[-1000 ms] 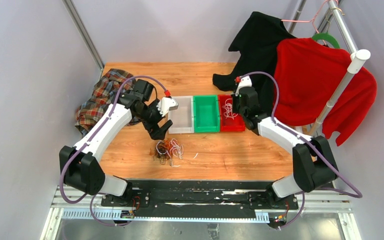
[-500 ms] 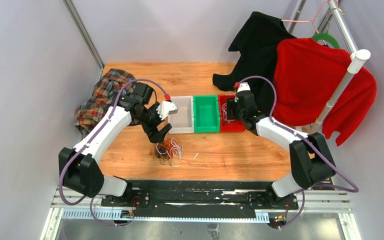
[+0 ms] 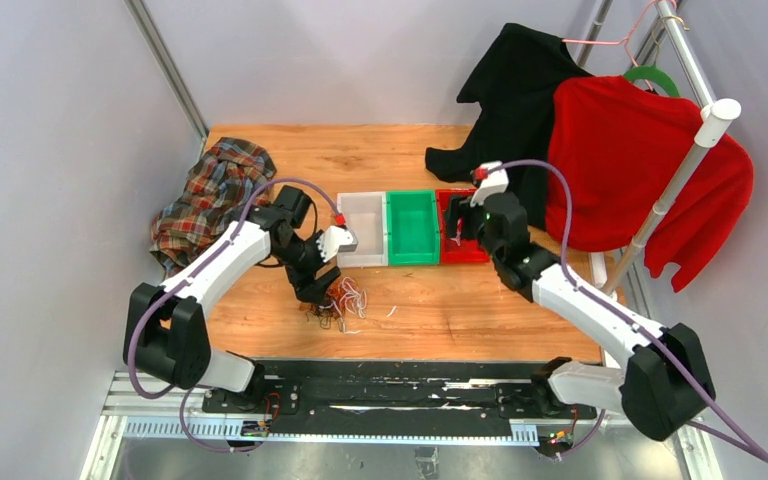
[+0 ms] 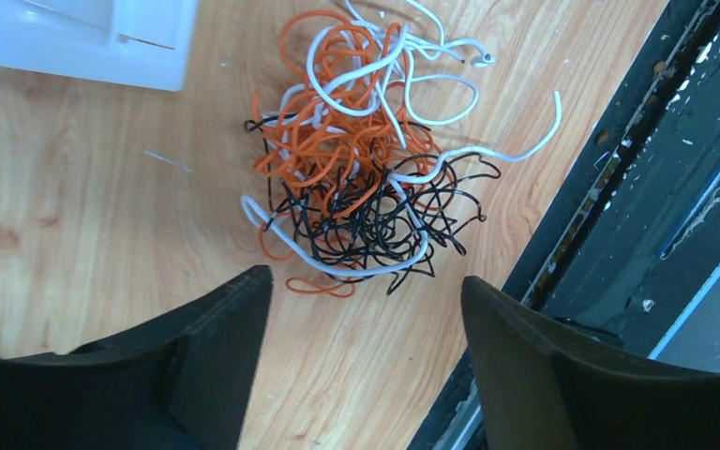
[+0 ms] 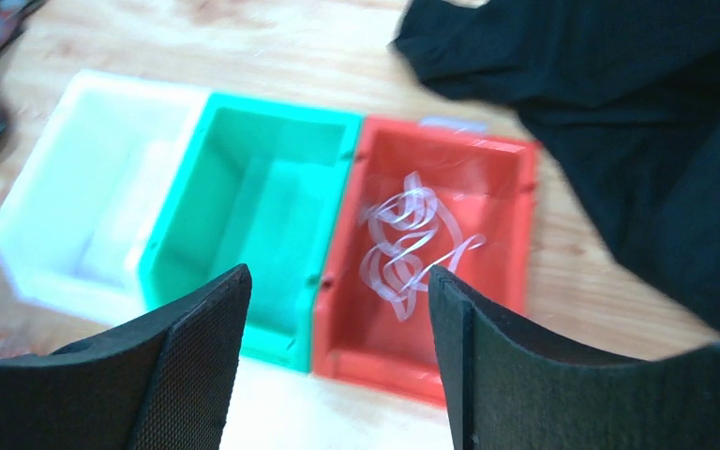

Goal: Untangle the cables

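A tangle of thin orange, black and white cables (image 4: 361,178) lies on the wooden table near its front edge, also seen from above as the cables (image 3: 338,298). My left gripper (image 4: 364,286) hangs just above the left side of the pile, open, with bare wood between its fingers (image 4: 225,328). A coil of white cable (image 5: 411,239) lies in the red bin (image 5: 516,244). My right gripper (image 5: 337,281) is open and empty, held above the near edge of the red bin (image 3: 474,252).
A white bin (image 3: 363,258), a green bin (image 3: 412,259) and the red bin stand side by side mid-table. A plaid cloth (image 3: 200,195) lies at the left. Black (image 3: 510,80) and red (image 3: 640,160) garments hang on a rack at the right. A black rail (image 4: 619,187) borders the table front.
My left gripper came down from beside the white bin to the cable pile. My right gripper opened over the red bin, leaving the white cable inside, and rose a little.
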